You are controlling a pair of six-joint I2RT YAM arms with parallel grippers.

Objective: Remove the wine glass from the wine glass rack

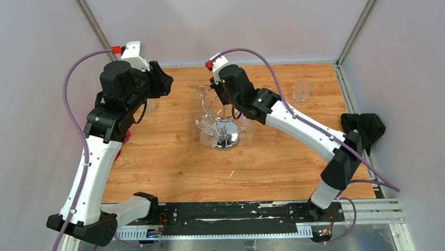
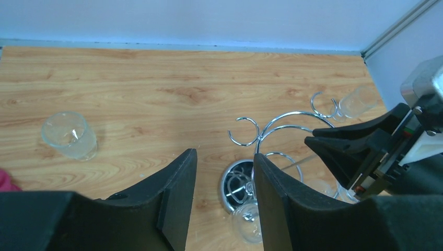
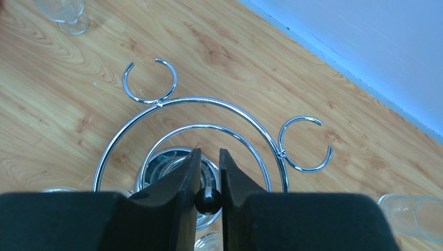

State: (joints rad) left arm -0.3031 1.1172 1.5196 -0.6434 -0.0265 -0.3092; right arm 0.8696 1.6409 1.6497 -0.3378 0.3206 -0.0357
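Rack [image 1: 225,125] stands mid-worktop [image 1: 171,161]; we see a wine glass [image 1: 208,136] hanging on its near-left side. Right pincer [image 3: 210,157] is nearly closed, pinching the rack's black top knob [image 3: 208,200]. Left pincer [image 2: 223,162] is spread, hovering far-left of the rack, holding nothing.

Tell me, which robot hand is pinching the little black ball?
The right gripper: it squeezes the black ball on top of the wine glass rack. The left gripper is open, holding nothing.
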